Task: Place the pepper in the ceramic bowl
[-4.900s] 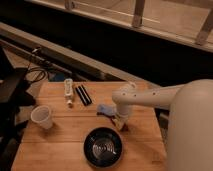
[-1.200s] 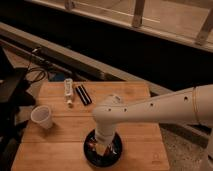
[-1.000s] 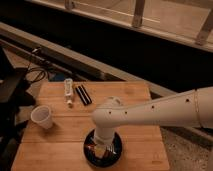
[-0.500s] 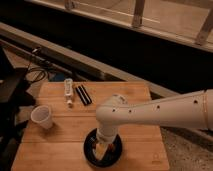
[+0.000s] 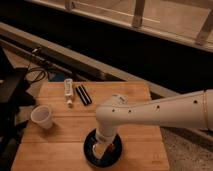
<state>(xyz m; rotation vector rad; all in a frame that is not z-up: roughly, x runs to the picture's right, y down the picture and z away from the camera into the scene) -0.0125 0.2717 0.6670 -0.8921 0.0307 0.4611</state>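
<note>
Claw [image 5: 101, 149] raised above the ceramic bowl [image 5: 116, 150], at the near edge of the worktop [image 5: 60, 135], right of centre. Claw state: cannot tell, partly hidden under the white wrist. Pepper cannot be made out; probably in or under the claw.

Likely step: withdrawing after the release. Best done as a straight lift, no sideways drag, to avoid nudging the bowl toward the near edge.

Further out: white paper cup [image 5: 42, 116] to the left, well apart. At the far side, a white tube [image 5: 68, 91] and a black bar [image 5: 83, 94], side by side.
</note>
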